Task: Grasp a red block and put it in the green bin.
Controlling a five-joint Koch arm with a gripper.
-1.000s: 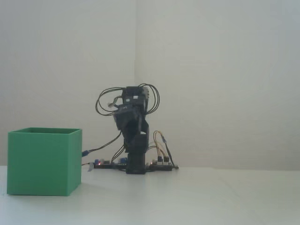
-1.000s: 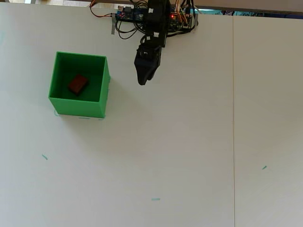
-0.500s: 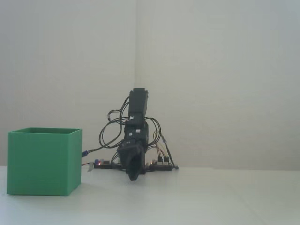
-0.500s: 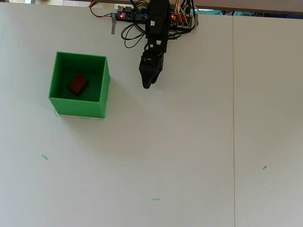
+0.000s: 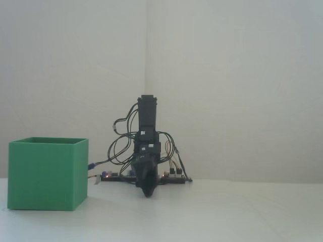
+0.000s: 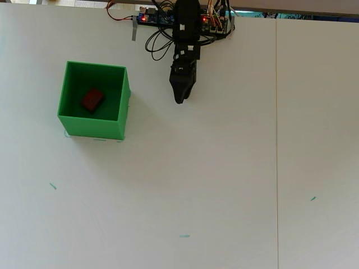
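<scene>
The red block (image 6: pixel 92 99) lies on the floor of the green bin (image 6: pixel 124 106) in the overhead view, a little left of the bin's middle. From the fixed view only the bin's (image 5: pixel 48 174) outer walls show and the block is hidden inside. My gripper (image 6: pixel 179 100) points down at the table, well to the right of the bin, with its black jaws drawn together to one tip and nothing between them. In the fixed view the gripper (image 5: pixel 147 193) hangs just above the table in front of the arm's base.
The arm's base with its circuit boards and looping cables (image 6: pixel 162 17) sits at the table's far edge. A thin seam (image 6: pixel 276 140) runs down the table on the right. Small green tape marks (image 6: pixel 184 236) dot the near side. White walls stand behind.
The arm has folded down and swung slightly right, away from the bin, lowering the gripper's tip close to the table. The block and bin have not moved.
</scene>
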